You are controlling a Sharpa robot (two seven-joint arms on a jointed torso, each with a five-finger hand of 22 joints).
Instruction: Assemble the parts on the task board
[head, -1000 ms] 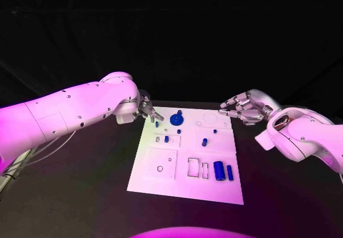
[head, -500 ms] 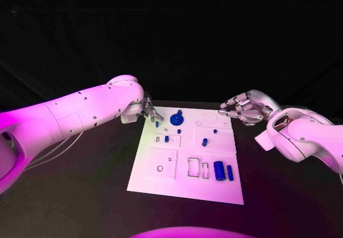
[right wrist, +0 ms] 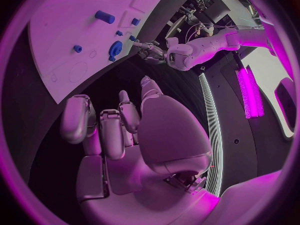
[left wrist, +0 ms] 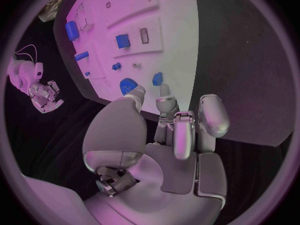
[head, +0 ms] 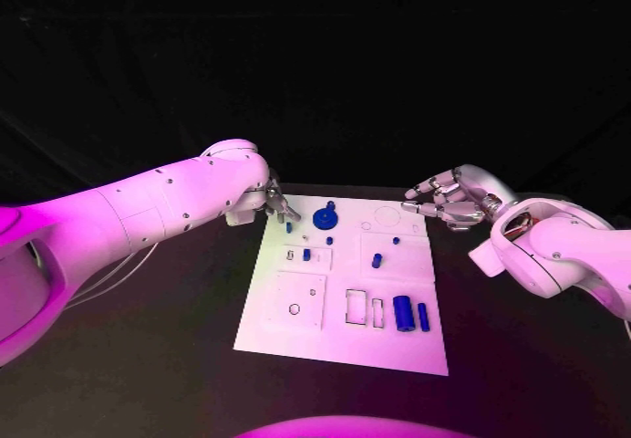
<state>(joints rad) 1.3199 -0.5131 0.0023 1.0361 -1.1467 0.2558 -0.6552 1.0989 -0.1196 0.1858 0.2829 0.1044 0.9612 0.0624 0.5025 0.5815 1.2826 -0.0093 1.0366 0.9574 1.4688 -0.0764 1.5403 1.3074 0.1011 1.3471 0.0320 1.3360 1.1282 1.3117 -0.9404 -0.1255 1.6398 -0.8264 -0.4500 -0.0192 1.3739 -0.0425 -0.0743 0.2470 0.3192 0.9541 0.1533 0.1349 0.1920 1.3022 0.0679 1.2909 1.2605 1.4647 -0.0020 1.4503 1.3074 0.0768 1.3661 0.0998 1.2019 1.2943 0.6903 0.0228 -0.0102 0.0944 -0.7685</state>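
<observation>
Table: the black table [head: 158, 365] carries the flat white rectangular task board [head: 345, 342] in its middle, between the two arms.

Task board: the white plate has shallow outlined recesses and small blue parts spread over it; its far end lies between the two hands.

Left hand: the silver many-fingered left hand [head: 276, 206] hangs over the board's far left corner. In the left wrist view its fingers [left wrist: 210, 114] are apart and lightly bent, pointing down toward the board, and nothing lies in them — the palm is bare. Whether the fingertips touch the plate I cannot tell.

Right hand: the silver right hand [head: 447, 203] is raised just beyond the board's far right corner, off the plate, fingers loosely curled and spread with nothing held.

Blue cylinders: a thick blue cylinder [head: 404, 313] and a thinner blue bar [head: 422, 316] lie side by side near the board's right edge, toward its near end.

Blue gear: a round blue toothed part [head: 325, 218] sits at the far end, just beside the left hand's fingertips.

Small blue pegs: one [head: 306, 255] stands left of centre — another [head: 377, 261] right of centre.
</observation>
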